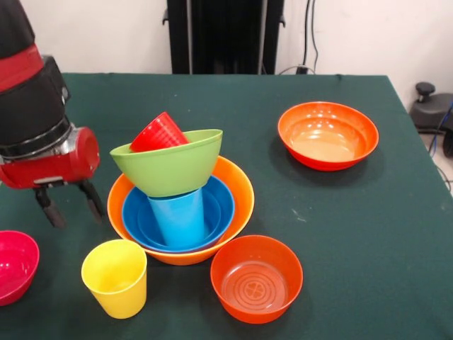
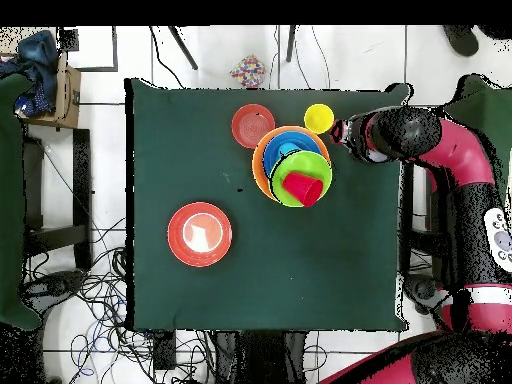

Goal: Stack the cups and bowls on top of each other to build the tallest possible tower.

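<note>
The tower stands on the largest pale orange bowl [image 1: 237,185] [image 2: 262,160]. A blue bowl [image 1: 221,205] lies in it, and a light blue cup [image 1: 180,216] stands in that. A lime green bowl [image 1: 170,168] [image 2: 318,170] sits tilted on the cup, and a red cup [image 1: 159,132] [image 2: 303,188] lies on its side in the green bowl. My gripper [image 1: 69,204] [image 2: 340,132] hangs open and empty to the left of the tower, well above the table. A yellow cup [image 1: 115,278] [image 2: 319,118] stands upright in front of the gripper.
A magenta-pink bowl [image 1: 14,265] sits at the left edge of the front view. One red-orange bowl [image 1: 256,280] [image 2: 253,125] sits just in front of the tower. A second red-orange bowl [image 1: 328,134] [image 2: 200,233] sits apart at the far right.
</note>
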`<action>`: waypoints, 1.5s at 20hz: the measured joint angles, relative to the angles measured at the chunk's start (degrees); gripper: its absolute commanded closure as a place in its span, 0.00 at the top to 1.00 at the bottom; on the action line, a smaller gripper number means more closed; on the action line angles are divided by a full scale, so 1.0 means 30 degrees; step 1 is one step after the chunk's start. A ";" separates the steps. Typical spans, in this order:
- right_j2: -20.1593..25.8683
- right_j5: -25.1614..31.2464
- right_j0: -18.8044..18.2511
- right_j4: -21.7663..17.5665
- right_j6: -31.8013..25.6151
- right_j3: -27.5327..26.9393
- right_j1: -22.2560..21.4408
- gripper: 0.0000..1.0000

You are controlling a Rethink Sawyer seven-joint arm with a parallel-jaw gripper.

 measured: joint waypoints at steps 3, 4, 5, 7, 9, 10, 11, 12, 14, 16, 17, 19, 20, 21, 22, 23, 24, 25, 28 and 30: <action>-0.0240 -0.0336 0.0087 -0.0123 0.0000 -0.0138 0.0261 1.00; -0.0374 -0.0419 0.0134 -0.0131 0.0000 -0.0169 0.0355 1.00; -0.0553 -0.0506 0.0203 -0.0162 0.0000 -0.0196 0.0478 1.00; -0.0636 -0.0506 0.0242 -0.0174 0.0000 -0.0196 0.0535 1.00; -0.0705 -0.0510 0.0290 -0.0174 0.0000 -0.0207 0.0586 1.00; -0.0739 -0.0510 0.0318 -0.0175 0.0000 -0.0229 0.0605 1.00; -0.0773 -0.0510 0.0347 -0.0177 0.0000 -0.0251 0.0623 1.00; -0.0807 -0.0510 0.0376 -0.0178 0.0000 -0.0273 0.0641 1.00; -0.0884 -0.0510 0.0481 -0.0175 0.0000 -0.0487 0.0739 1.00; -0.0937 -0.0510 0.0562 -0.0174 0.0000 -0.0661 0.0815 1.00; -0.0952 -0.0510 0.0590 -0.0174 0.0000 -0.0727 0.0842 1.00; -0.0989 -0.0510 0.0658 -0.0174 0.0000 -0.0882 0.0902 1.00; -0.1004 -0.0510 0.0702 -0.0174 0.0000 -0.0984 0.0935 1.00; -0.1020 -0.0510 0.0747 -0.0174 0.0000 -0.1086 0.0968 1.00; -0.1035 -0.0510 0.0792 -0.0174 0.0000 -0.1189 0.1000 1.00; -0.1041 -0.0510 0.0843 -0.0174 0.0000 -0.1310 0.1034 1.00; -0.1041 -0.0510 0.0869 -0.0174 0.0000 -0.1372 0.1049 1.00; -0.1041 -0.0510 0.0895 -0.0174 0.0000 -0.1434 0.1065 1.00; -0.1041 -0.0508 0.0947 -0.0174 0.0000 -0.1588 0.1103 1.00; -0.1041 -0.0506 0.0961 -0.0174 0.0000 -0.1696 0.1128 1.00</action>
